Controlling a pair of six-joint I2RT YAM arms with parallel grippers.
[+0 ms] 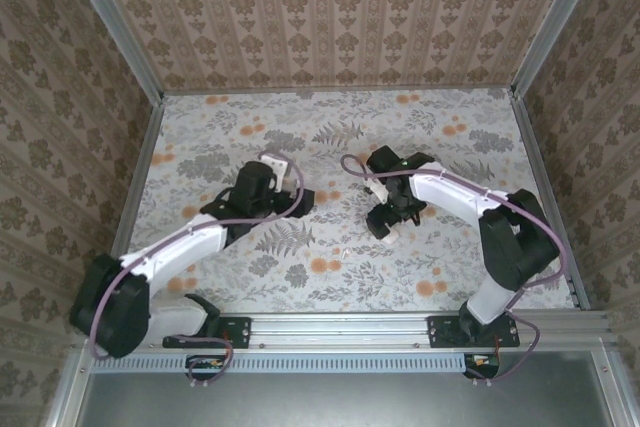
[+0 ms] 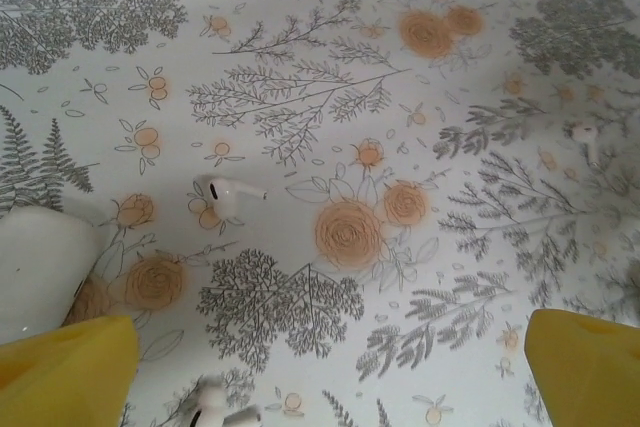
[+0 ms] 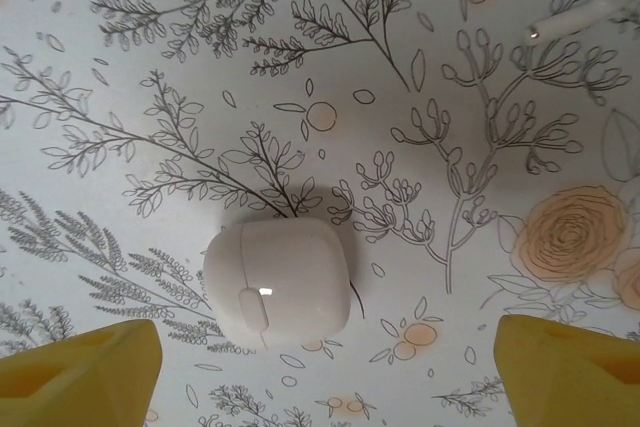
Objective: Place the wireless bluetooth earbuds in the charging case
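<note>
The left gripper (image 2: pixel 328 352) stands wide open with nothing held, its two yellow fingers (image 2: pixel 70 372) at the bottom corners of its wrist view over the flowered table cover (image 2: pixel 300 57). Three earbuds lie loose on the cover there. One earbud (image 2: pixel 226 190) lies on its side with its stem pointing toward the picture's right. A second earbud (image 2: pixel 213 402) sits at the bottom edge between the fingers, partly cut off by the frame. A third earbud (image 2: pixel 587 137) lies well apart near the right edge. One white case (image 2: pixel 40 267) rests at the left edge of that view, just above one yellow finger; whether its lid is up cannot be told. The right gripper (image 3: pixel 325 352) is also spread wide and holds nothing. Its two yellow fingers (image 3: pixel 575 372) stand clear of one closed case (image 3: pixel 277 282), which lies flat on the cover between and just ahead of them, nearer the finger on the picture's left. One earbud (image 3: pixel 585 2) lies at the top right corner of that view, well away from the closed case. Whether the two wrist views show the same case cannot be told.
</note>
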